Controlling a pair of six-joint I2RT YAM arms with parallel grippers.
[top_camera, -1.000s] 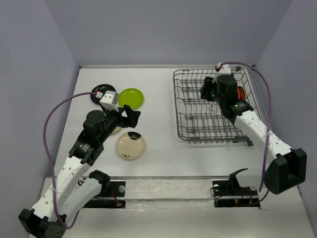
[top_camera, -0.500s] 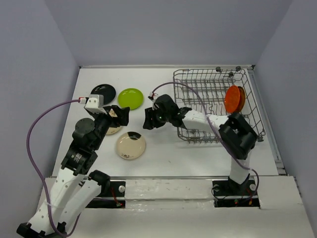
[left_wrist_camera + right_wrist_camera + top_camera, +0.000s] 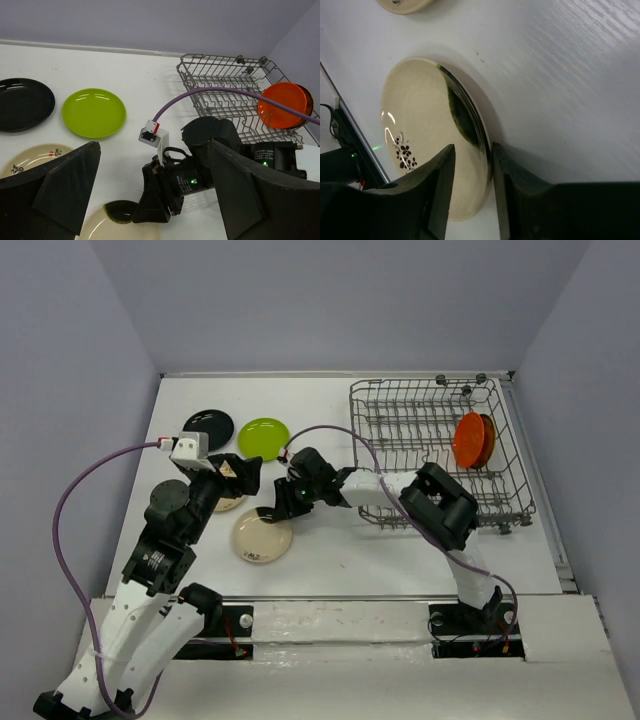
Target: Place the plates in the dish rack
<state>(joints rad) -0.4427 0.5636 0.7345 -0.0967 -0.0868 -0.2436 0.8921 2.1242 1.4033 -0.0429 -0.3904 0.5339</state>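
Right gripper (image 3: 473, 150), jaws part-spread, straddles the rim of the cream plate (image 3: 258, 540), left of centre. Pickup step, I judge; next I clamp, then carry it to the dish rack (image 3: 400, 420), upper right.

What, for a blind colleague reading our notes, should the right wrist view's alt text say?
The right end effector straddles, one dark finger each side, the rim of a round cream plate with a dark green patch and flower print, lying on a white table. The edge of a beige plate shows at the top.
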